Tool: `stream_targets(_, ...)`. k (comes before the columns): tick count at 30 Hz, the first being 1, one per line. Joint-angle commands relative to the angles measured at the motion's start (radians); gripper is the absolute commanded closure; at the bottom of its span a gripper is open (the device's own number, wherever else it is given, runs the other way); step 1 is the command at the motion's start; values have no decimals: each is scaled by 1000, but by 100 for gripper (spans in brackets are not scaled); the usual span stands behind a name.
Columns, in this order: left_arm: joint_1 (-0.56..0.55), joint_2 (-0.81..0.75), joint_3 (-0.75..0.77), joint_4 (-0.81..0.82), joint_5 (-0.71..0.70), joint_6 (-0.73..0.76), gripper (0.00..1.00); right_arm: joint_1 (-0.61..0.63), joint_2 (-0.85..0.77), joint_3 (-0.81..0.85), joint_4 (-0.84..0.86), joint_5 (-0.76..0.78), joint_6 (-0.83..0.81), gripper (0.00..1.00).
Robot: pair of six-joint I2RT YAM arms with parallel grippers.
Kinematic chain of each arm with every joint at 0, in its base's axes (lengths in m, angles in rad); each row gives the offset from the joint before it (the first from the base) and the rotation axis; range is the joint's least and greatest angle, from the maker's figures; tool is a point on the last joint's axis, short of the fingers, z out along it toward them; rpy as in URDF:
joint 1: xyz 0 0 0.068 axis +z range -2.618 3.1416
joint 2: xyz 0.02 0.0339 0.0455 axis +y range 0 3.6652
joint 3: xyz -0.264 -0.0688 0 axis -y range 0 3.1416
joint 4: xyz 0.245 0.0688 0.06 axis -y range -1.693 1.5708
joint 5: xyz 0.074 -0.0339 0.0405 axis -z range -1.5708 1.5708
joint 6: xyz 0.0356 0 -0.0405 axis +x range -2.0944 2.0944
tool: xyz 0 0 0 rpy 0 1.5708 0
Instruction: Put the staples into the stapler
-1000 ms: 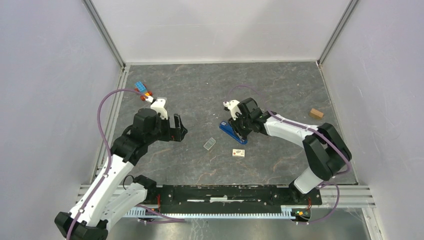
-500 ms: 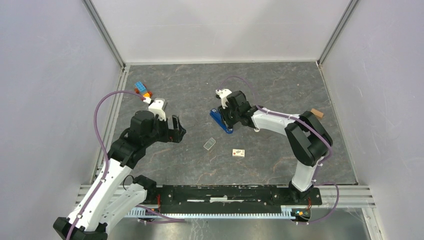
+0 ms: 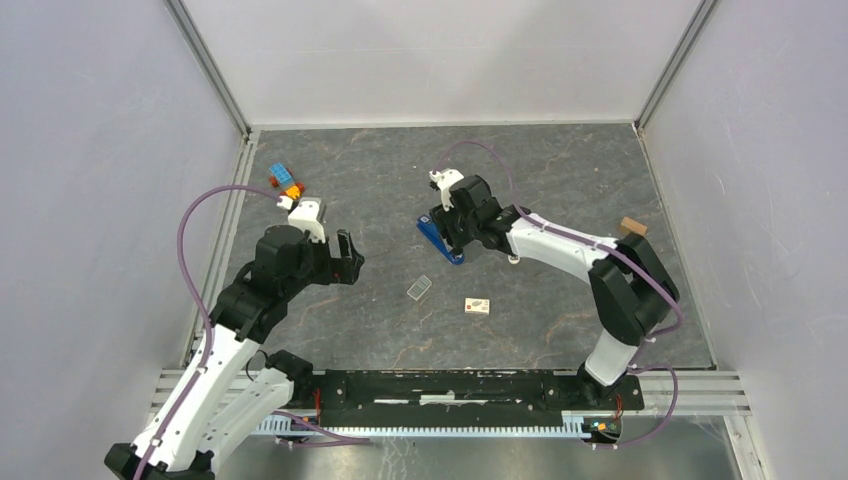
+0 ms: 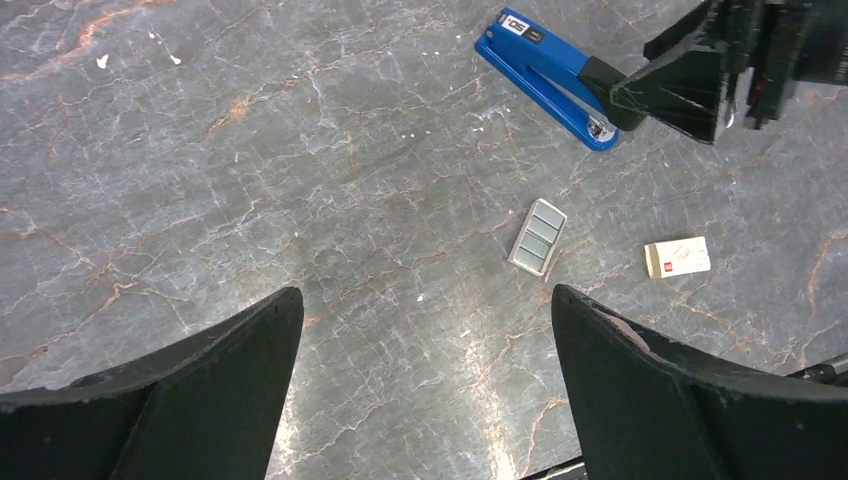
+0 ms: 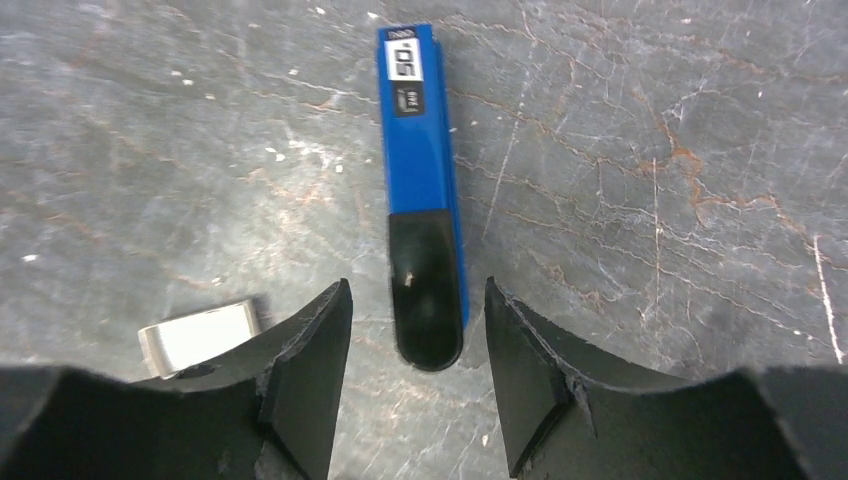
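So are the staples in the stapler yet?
Not yet. Nothing looks finished: the stapler lies shut on the table, and the staples lie loose near it, not touching. In hand: the right pincer sits open around the stapler's black end, not squeezing it. The left pincer is open and empty. Left to do: open the stapler, pick up the staples, slide them in.

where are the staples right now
In the top view, the staples lie mid-table, just on the near side of the blue stapler, left of the small white-and-pink piece.
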Motion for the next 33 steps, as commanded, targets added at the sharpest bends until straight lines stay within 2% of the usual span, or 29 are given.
stream_targets(1, -1, -34, 1, 0, -42, 30, 0, 51, -112, 31, -42, 25, 22, 43)
stream_targets(7, -1, -104, -10, 6, -77, 17, 0, 149, -125, 25, -60, 52, 41, 46)
stream_targets(14, -1, -163, -22, 22, -110, 9, 0, 280, -80, -31, 21, 109, 83, 50)
stream_targets(21, -2, -181, -24, 21, -131, 5, 0, 327, -17, -32, 33, 130, 78, 52)
stream_targets(33, -1, -174, -25, 21, -135, 7, 0, 341, 47, -64, 76, 127, 75, 56)
